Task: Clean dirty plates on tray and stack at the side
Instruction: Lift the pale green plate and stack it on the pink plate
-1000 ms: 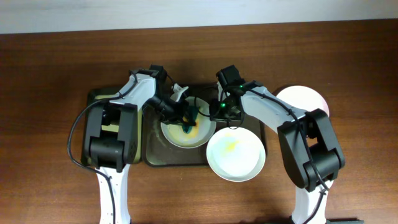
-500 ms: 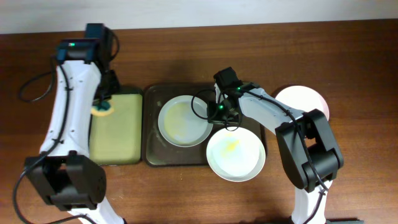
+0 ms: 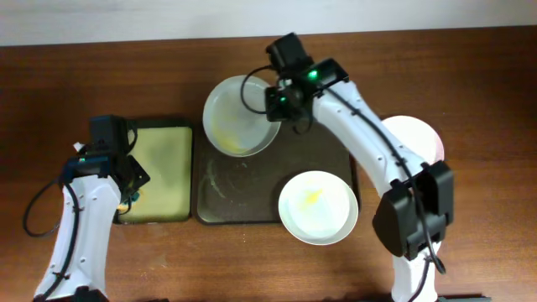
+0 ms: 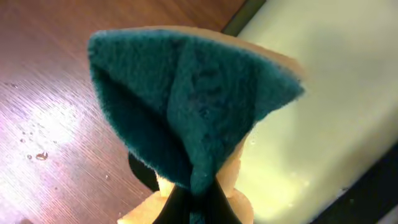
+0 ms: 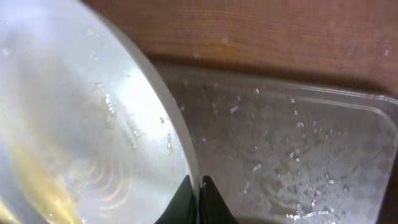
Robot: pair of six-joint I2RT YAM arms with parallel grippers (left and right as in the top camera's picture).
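Observation:
My right gripper (image 3: pixel 273 109) is shut on the right rim of a pale plate (image 3: pixel 237 126) with a faint yellow smear, held over the far left corner of the dark tray (image 3: pixel 252 189). In the right wrist view the jaws (image 5: pixel 194 186) pinch the plate's rim (image 5: pixel 81 124) above the wet tray (image 5: pixel 298 143). A white plate (image 3: pixel 319 208) with a yellow smear sits at the tray's near right corner. A third plate (image 3: pixel 418 134) lies on the table at the right. My left gripper (image 3: pixel 130 197) is shut on a green and yellow sponge (image 4: pixel 193 106).
A smaller black tray with yellow lining (image 3: pixel 164 168) lies left of the dark tray; the left gripper hovers at its near left edge. It also shows in the left wrist view (image 4: pixel 336 93). The right arm crosses above the dark tray's far right part.
My right gripper has lifted the plate off the tray's middle and carried it toward the far edge. My left arm has swung toward the near left side of the small tray with the sponge.

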